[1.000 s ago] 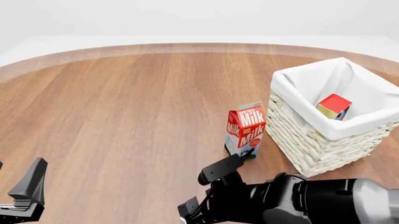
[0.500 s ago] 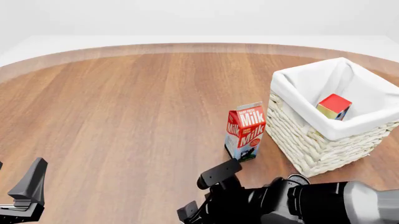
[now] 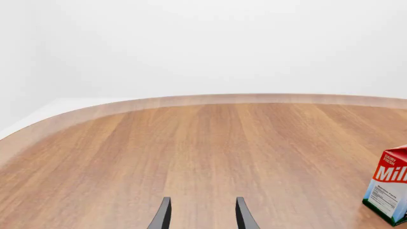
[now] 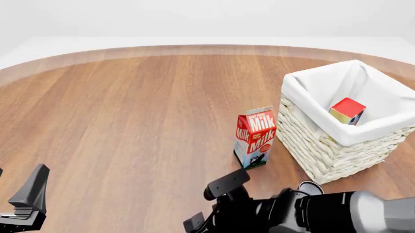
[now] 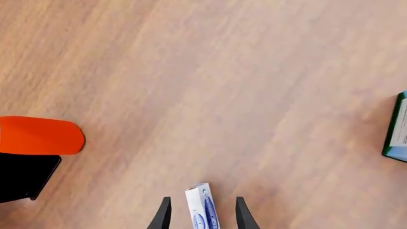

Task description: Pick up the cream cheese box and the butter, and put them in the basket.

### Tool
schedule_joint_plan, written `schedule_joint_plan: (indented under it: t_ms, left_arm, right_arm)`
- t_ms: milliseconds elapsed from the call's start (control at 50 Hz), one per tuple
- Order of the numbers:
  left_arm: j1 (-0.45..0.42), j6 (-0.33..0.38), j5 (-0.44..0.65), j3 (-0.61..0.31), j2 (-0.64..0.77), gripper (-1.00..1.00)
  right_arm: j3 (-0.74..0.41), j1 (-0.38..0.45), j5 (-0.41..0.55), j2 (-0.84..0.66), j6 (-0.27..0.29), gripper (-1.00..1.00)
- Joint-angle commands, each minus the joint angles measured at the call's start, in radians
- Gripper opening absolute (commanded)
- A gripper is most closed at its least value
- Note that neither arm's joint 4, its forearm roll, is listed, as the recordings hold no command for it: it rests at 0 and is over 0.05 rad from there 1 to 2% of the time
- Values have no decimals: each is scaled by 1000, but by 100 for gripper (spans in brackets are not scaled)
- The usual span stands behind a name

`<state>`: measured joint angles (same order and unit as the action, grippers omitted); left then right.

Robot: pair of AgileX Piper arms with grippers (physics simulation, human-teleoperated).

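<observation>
The basket [image 4: 353, 119] stands near the right edge of the wooden surface [image 4: 143, 107], and the butter [image 4: 347, 110] lies inside it, tilted against the white liner. Just beside the basket's left wall stands an upright milk carton [image 4: 254, 137], a little apart from the wicker.

The right end effector [image 5: 199, 214] sits low at the near edge, its arm coming in from the lower right of the front view. In the right wrist view its two dark fingers [image 5: 163, 215] stand apart with the cream cheese box [image 5: 202, 208] between them, turned on edge (white with blue print); a gap shows on each side of the box, so the fingers do not touch it. In that same view a corner of the milk carton shows at the frame's border, and an orange-and-black shape [image 5: 35, 148] sits at the other side, too cropped to identify.

The left end effector [image 3: 199, 215] is at the near left corner of the surface, fingers apart and holding nothing, pointing across bare wood toward the far edge.
</observation>
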<state>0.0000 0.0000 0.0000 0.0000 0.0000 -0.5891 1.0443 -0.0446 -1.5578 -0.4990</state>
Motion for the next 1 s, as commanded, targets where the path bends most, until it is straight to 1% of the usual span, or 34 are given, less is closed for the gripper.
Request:
schedule_joint_plan:
  t_ms: [20,460,620,700,1000]
  left_arm:
    - [0,0,0,0,0,100]
    - [0,0,0,0,0,100]
    - [0,0,0,0,0,100]
    - [0,0,0,0,0,100]
    - [0,0,0,0,0,100]
  right_arm:
    - [3,7,-10,-15,-7,100]
    - [6,11,-42,-56,-13,100]
    - [12,17,-62,-74,-20,100]
    - [20,25,-74,-82,-37,100]
    - [18,41,-94,-110,-48,100]
